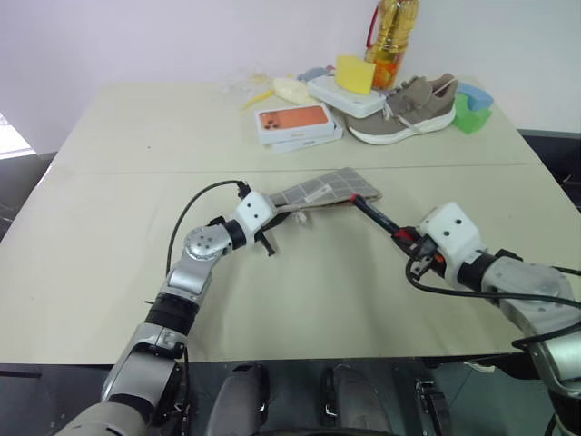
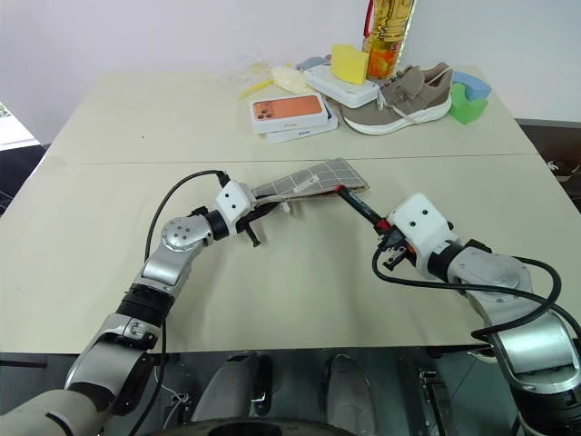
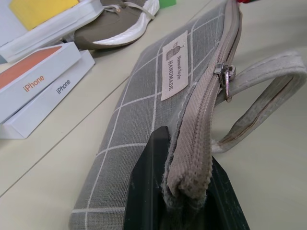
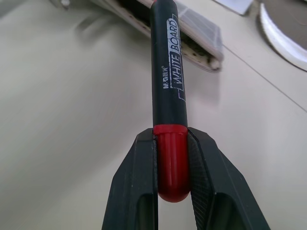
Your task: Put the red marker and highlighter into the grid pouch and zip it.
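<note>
Counted on the worktop [image 1: 109, 272]: one grid pouch [image 1: 322, 191], one red marker [image 1: 374, 215], two phone boxes [image 1: 295, 124], one shoe [image 1: 404, 109], one oil bottle [image 1: 392, 32], one yellow sponge [image 1: 355, 74].

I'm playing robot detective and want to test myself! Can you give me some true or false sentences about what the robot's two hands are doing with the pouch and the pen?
1. The right gripper is squeezing the red marker by its red end. True.
2. The left gripper is open and holding nothing. False: it is shut on an end of the grid pouch.
3. The red marker is already fully inside the pouch. False: its far tip is at the pouch's opening, and most of it is still outside.
4. An orange phone box lies on the table behind the pouch. True.
5. The shoe is sitting on the pouch. False: it lies apart, farther back.
</note>
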Motion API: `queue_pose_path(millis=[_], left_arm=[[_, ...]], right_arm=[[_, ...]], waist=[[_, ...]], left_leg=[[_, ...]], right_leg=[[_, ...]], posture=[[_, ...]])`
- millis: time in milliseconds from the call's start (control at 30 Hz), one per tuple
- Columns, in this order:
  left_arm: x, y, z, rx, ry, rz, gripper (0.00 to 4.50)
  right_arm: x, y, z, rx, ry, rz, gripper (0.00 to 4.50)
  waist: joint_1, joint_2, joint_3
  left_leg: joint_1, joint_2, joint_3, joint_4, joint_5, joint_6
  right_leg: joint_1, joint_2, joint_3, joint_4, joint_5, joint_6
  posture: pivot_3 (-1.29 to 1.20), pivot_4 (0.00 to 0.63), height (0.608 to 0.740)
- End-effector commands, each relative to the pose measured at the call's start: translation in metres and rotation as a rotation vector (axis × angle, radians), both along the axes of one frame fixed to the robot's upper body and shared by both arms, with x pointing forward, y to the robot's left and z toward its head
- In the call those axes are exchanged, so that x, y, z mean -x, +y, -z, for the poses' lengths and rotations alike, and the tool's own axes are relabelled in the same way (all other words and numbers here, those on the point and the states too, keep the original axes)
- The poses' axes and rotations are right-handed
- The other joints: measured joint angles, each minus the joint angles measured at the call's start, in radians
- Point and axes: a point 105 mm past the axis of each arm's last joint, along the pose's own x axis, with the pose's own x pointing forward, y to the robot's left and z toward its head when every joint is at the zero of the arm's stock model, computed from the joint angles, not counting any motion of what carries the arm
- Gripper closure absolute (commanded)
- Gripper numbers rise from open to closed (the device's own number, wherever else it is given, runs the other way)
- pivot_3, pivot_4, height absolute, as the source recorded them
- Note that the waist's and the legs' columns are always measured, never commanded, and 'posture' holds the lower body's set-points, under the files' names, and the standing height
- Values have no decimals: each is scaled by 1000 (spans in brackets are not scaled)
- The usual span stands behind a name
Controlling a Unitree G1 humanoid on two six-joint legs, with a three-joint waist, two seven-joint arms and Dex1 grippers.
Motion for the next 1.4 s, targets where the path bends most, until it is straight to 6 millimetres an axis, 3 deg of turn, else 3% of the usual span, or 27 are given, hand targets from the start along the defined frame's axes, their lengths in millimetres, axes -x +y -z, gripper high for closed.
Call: queue_pose_path(millis=[33, 467, 667, 833, 1067, 1233, 1267, 1400], left_arm=[[-1, -2, -18, 25, -52, 19, 4500], [9, -11, -24, 48, -60, 89, 4500], [22, -17, -20, -11, -87, 177, 4500], [34, -24, -14, -85, -120, 279, 4500], [42, -29, -13, -112, -132, 344, 4500], [36, -25, -13, -108, -122, 300, 4500], [33, -23, -13, -92, -107, 275, 4500], [19, -20, -17, 2, -39, 173, 4500]], right_arm=[[-1, 3, -10, 16, -46, -14, 4195], [-4, 0, -4, 87, -33, -22, 4195], [-7, 4, -12, 158, -62, -52, 4195], [3, 23, -15, 425, -67, -247, 4195], [3, 46, -16, 497, -74, -352, 4195], [1, 50, -24, 471, -101, -334, 1648], [2, 53, -32, 400, -116, -325, 1153], [8, 69, -62, 83, -159, -331, 1153]], waist=[[-1, 0, 0], [-1, 0, 0], [-1, 0, 0], [-1, 0, 0], [-1, 0, 0], [0, 0, 0], [-1, 0, 0], [-2, -1, 0]], left_leg=[[0, 0, 0, 0, 0, 0], [0, 0, 0, 0, 0, 0], [0, 0, 0, 0, 0, 0], [0, 0, 0, 0, 0, 0], [0, 0, 0, 0, 0, 0], [0, 0, 0, 0, 0, 0], [0, 0, 0, 0, 0, 0], [0, 0, 0, 1, 0, 0]], right_leg=[[0, 0, 0, 0, 0, 0], [0, 0, 0, 0, 0, 0], [0, 0, 0, 0, 0, 0], [0, 0, 0, 0, 0, 0], [0, 0, 0, 0, 0, 0], [0, 0, 0, 0, 0, 0], [0, 0, 0, 0, 0, 0], [0, 0, 0, 1, 0, 0]], posture=[[0, 150, 740], [0, 150, 740], [0, 150, 740], [0, 150, 740], [0, 150, 740], [0, 150, 740], [0, 150, 740], [0, 150, 740]])
